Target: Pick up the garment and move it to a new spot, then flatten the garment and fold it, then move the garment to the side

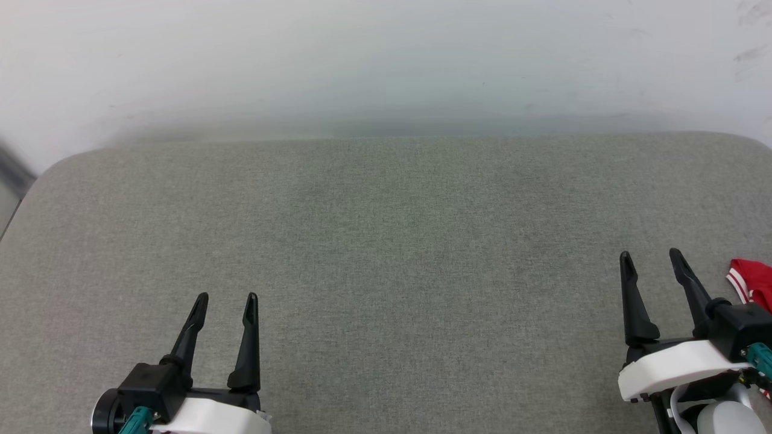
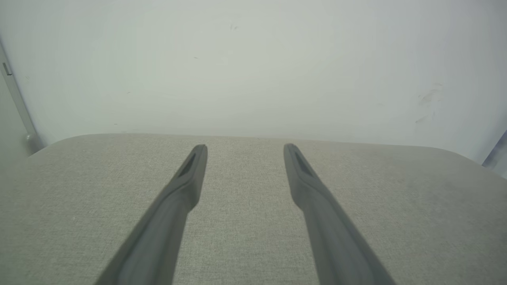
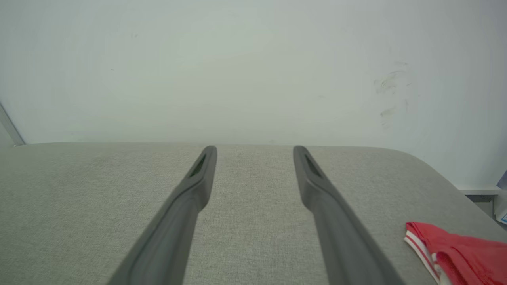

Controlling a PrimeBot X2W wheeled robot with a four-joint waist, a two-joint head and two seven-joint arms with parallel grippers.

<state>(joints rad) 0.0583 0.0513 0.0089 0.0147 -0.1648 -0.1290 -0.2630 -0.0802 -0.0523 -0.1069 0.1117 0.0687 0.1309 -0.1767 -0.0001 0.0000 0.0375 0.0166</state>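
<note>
**pix_91:** Grippers question: how far open are they, and is either one holding anything?

**benchrat:** Both spread, clear gap between the fingers, both empty. The left gripper [image 1: 227, 296] sits low on the left of the head view over the grey fabric surface [image 1: 386, 229], fingers pointing toward the white wall [image 1: 386, 60]. The right gripper [image 1: 650, 253] is low on the right, same pose. No fingertip touches the fabric.

**pix_91:** And the shirt?

**benchrat:** The red garment [image 1: 751, 280] lies bunched on the surface at the far right edge, just beside the right gripper's outer finger, apart from it. The right wrist view shows its striped trim [image 3: 420, 245] on the side nearest the fingers.
</note>
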